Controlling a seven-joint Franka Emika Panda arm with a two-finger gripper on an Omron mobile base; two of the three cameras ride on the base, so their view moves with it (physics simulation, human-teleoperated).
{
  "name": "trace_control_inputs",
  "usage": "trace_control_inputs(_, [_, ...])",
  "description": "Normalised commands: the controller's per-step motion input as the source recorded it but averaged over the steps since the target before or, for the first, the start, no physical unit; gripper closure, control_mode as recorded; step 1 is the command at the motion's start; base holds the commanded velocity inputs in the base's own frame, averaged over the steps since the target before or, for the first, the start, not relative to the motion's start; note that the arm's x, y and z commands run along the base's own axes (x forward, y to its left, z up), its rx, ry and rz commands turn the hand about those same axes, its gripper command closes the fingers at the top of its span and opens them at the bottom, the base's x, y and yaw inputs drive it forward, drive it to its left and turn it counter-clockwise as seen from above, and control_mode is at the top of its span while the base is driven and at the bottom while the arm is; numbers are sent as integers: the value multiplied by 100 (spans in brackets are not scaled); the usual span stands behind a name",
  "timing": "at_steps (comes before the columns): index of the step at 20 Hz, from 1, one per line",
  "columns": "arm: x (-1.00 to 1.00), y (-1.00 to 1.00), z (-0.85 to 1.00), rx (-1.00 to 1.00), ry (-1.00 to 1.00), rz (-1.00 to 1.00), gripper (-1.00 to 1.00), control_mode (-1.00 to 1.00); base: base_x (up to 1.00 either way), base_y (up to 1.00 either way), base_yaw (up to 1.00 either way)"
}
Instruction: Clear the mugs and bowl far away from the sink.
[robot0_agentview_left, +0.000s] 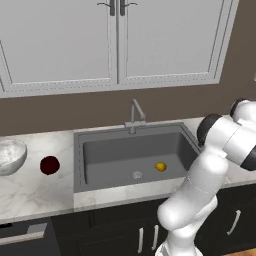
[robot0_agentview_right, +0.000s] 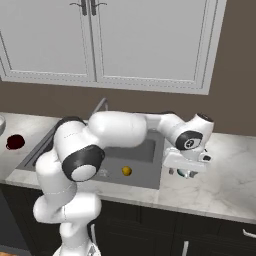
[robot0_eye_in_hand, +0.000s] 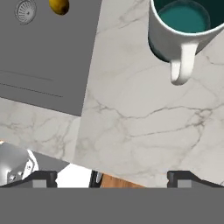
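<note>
The teal and white mug stands upright on the marble counter to the right of the sink, its white handle pointing toward my hand. My gripper hovers above the counter short of the mug, open, with nothing between its fingertips. In the right base view the gripper hangs just over the mug. The dark red mug and the marbled bowl sit on the counter left of the sink.
A yellow lemon lies in the basin near the drain. The gooseneck faucet rises behind the sink. White wall cabinets hang above. Bare marble counter stretches to the right of the mug.
</note>
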Motion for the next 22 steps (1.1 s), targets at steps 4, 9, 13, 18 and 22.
trace_control_inputs(4, [34, 0, -22, 1, -1, 5, -100, -100, 0, 0, 0])
trace_control_inputs(9, [31, -10, -29, 3, 0, 4, -100, -100, 0, 0, 0])
trace_control_inputs(13, [25, -21, -20, 5, -4, 7, -100, -100, 0, 0, 0])
trace_control_inputs(18, [32, -25, -6, 7, -2, 7, -100, -100, 0, 0, 0])
trace_control_inputs(22, [35, -13, -10, 6, -2, 6, -100, -100, 0, 0, 0])
